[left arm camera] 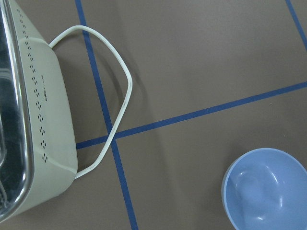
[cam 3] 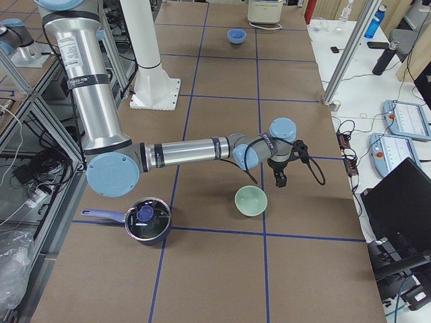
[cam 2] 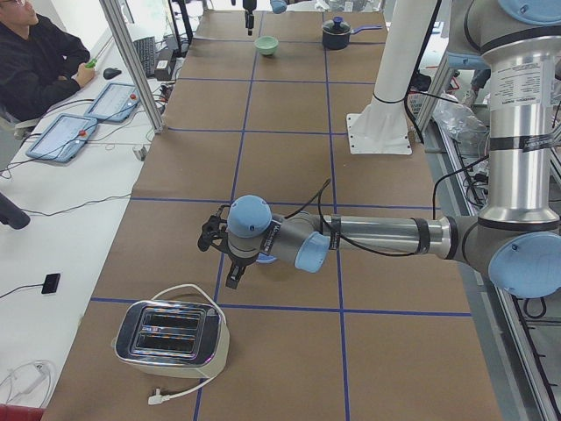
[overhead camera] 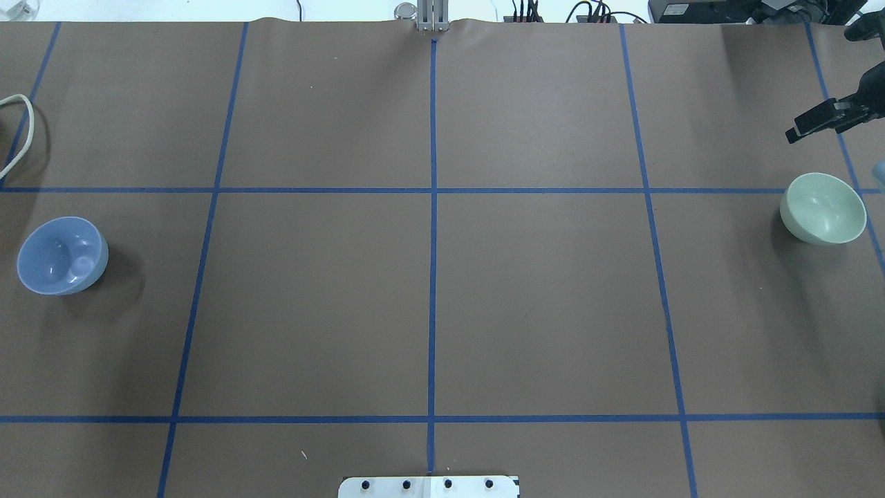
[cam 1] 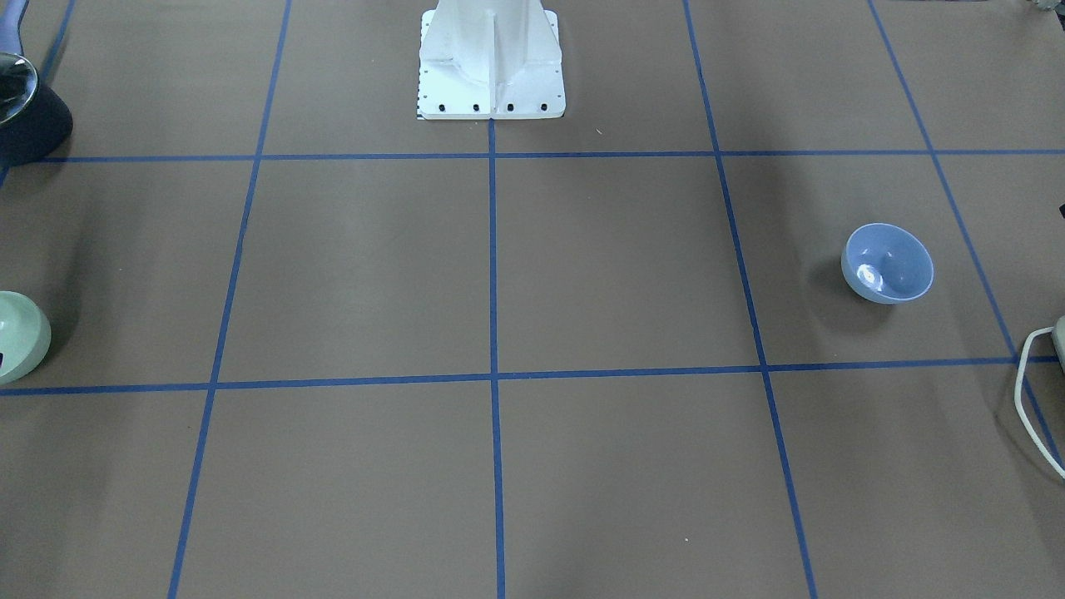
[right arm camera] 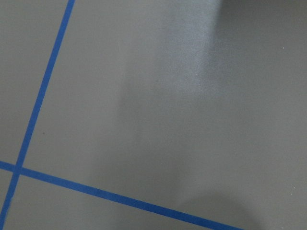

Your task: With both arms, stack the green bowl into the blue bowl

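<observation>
The blue bowl (overhead camera: 62, 256) stands upright at the table's left end; it also shows in the left wrist view (left arm camera: 266, 189) and the front view (cam 1: 887, 263). The green bowl (overhead camera: 823, 207) stands upright at the right end, also in the exterior right view (cam 3: 250, 200). My left gripper (cam 2: 234, 276) hovers just above and beside the blue bowl, seen only in the exterior left view, so I cannot tell its state. My right gripper (overhead camera: 805, 126) hangs just beyond the green bowl, apart from it (cam 3: 279, 180); its jaws are open. Neither wrist view shows fingers.
A cream and chrome toaster (cam 2: 171, 338) with a white cord (left arm camera: 115, 96) stands near the blue bowl. A dark pot with a lid (cam 3: 147, 219) stands near the green bowl. The white pedestal (cam 1: 491, 66) is mid-table. An operator (cam 2: 35, 61) sits alongside.
</observation>
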Robot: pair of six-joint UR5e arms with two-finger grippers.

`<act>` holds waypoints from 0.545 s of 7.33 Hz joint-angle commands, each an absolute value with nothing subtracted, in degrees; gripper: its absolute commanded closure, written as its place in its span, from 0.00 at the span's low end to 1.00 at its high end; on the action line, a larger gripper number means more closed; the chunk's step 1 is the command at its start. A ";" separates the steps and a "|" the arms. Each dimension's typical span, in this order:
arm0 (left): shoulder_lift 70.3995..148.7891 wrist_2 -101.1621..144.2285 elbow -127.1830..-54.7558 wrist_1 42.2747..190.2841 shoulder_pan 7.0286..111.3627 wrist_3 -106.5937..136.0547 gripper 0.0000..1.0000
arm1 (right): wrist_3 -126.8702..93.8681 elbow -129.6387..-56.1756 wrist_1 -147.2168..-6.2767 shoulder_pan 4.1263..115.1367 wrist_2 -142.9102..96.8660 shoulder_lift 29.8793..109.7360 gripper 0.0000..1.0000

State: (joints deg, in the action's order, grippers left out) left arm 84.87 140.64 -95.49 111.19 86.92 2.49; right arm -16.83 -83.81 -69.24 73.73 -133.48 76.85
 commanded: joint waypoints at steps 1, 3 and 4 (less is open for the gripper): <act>84.81 140.63 -95.54 111.18 86.92 2.46 0.01 | -16.79 -83.59 -69.26 73.74 -133.42 76.82 0.00; 84.81 140.63 -95.45 111.18 86.84 2.55 0.01 | -17.58 -82.36 -69.87 73.74 -133.42 77.25 0.00; 84.90 140.54 -95.54 111.09 86.75 2.90 0.01 | -17.49 -81.40 -69.70 73.74 -133.07 77.78 0.00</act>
State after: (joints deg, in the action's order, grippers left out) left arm 84.83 140.60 -95.48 111.16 86.85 2.60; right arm -17.43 -82.45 -69.72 73.72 -133.28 77.15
